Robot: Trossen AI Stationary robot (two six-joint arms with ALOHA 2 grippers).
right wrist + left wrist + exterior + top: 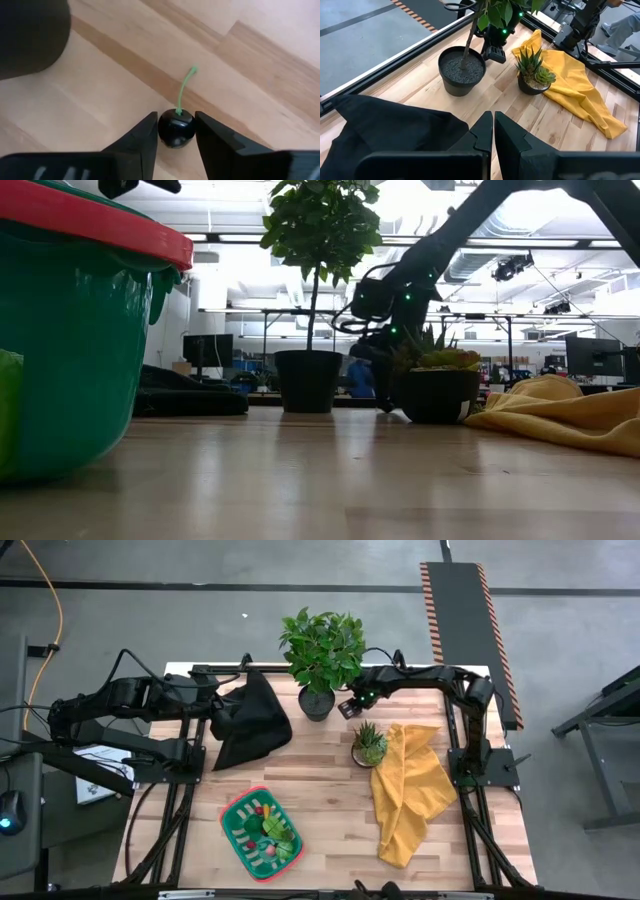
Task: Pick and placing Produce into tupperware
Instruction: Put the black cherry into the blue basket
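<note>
Right claw (pixel 174 131) low over the tabletop (pixel 320 785), beside the large leafy potted plant (pixel 322 650), fingers narrowed around a small dark cherry (pixel 176 128) with a green stem; both fingers at or nearly at the fruit's sides, cherry resting on the wood between them. In the high view, same claw (pixel 347 707) between the leafy plant's black pot and the small spiky potted plant (pixel 369 743); cherry itself hidden there.

Left claw (pixel 493 131) closed, fingers pressed together, hanging above the crumpled black cloth (pixel 248 720) at the tabletop's left rear.

Green tupperware (pixel 262 832) with red rim near the front edge, left of centre, well apart from the right claw. Inside it several pieces of produce (pixel 272 830): green, red and yellow bits, too small to name one by one. In the low view, the container's green wall and red rim (pixel 70 330) looming at the near left.

Yellow cloth (pixel 408 790) spread on the right half, its upper edge just beside the spiky plant's pot.
</note>
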